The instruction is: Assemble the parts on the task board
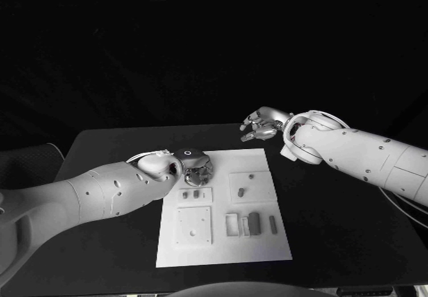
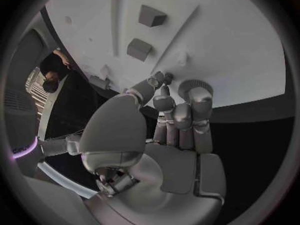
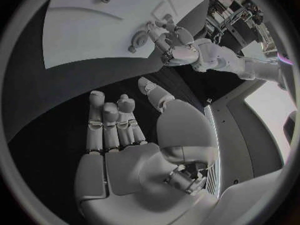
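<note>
The white task board [image 1: 223,247] lies in the middle of the black table. My left hand [image 1: 196,168] hovers low over its far left corner, fingers pointing down at the board. In the left wrist view its fingertips [image 2: 164,79] come together at a small dark part [image 2: 168,77] on the board [image 2: 237,50]; whether they grip it is unclear. Two small grey parts [image 1: 191,194] stand just in front of that hand. My right hand [image 1: 263,124] is raised beyond the board's far edge, fingers apart, palm [image 3: 131,165] empty.
Two grey bars [image 1: 253,224] and two white open trays lie side by side on the board's near right. A square plate [image 1: 195,224] sits near left, another plate [image 1: 250,185] with small pegs sits right of centre. Bare black table [image 1: 347,235] surrounds the board.
</note>
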Controlling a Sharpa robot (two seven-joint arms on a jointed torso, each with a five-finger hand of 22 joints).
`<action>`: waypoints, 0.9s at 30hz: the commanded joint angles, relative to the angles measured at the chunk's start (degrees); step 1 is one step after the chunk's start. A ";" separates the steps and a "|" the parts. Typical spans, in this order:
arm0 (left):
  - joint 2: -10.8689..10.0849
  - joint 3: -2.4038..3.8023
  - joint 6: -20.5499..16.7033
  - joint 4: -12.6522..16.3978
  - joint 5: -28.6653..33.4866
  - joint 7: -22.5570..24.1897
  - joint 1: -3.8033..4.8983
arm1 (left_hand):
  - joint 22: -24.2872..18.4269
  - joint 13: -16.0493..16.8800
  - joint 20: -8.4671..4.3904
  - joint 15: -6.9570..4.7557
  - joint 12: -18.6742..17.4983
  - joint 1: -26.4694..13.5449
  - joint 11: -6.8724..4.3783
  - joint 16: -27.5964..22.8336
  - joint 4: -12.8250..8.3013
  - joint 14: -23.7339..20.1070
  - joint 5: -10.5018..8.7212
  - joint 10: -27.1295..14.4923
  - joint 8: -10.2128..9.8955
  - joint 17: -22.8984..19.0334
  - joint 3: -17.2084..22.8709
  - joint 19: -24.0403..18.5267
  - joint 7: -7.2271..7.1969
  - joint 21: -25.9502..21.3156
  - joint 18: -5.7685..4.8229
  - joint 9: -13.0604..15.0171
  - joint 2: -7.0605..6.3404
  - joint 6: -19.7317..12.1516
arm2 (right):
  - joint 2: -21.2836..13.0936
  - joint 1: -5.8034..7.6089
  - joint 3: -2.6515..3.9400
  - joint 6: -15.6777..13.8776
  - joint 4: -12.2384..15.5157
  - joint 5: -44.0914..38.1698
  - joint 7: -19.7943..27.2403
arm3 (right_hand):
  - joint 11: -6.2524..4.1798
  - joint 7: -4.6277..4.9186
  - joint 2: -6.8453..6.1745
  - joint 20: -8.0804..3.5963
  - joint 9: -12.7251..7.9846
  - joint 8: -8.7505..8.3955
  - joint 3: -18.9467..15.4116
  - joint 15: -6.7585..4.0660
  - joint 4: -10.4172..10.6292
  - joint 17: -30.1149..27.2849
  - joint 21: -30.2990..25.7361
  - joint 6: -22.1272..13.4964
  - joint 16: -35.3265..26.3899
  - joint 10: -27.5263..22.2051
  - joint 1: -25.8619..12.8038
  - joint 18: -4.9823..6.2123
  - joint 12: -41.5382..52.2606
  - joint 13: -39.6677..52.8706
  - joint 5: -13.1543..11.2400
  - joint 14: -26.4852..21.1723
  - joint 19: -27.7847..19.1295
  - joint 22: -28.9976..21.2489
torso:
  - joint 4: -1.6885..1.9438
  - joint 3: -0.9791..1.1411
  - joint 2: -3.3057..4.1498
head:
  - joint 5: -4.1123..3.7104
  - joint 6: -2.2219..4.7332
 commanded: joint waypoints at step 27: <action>0.93 0.05 1.96 -1.79 -0.32 -1.30 -0.43 | 0.74 -0.23 0.82 0.67 -0.93 -1.21 1.34 -0.38 0.73 0.46 0.04 0.28 -2.84 0.11 -0.45 0.31 1.99 0.25 6.55 -2.01 -1.62 -3.24 | 0.11 0.00 0.01 0.03 0.29 -0.15 0.37 | 0.04 0.30 0.17 -0.28 -0.08 0.19 0.09 -0.53 0.47 -0.10 -0.15 0.03 0.29 -0.27 -0.48 0.82 0.32 -0.14 0.34 0.01 0.18 0.19 | 0.01 -0.04 -0.01 | -0.16 -0.21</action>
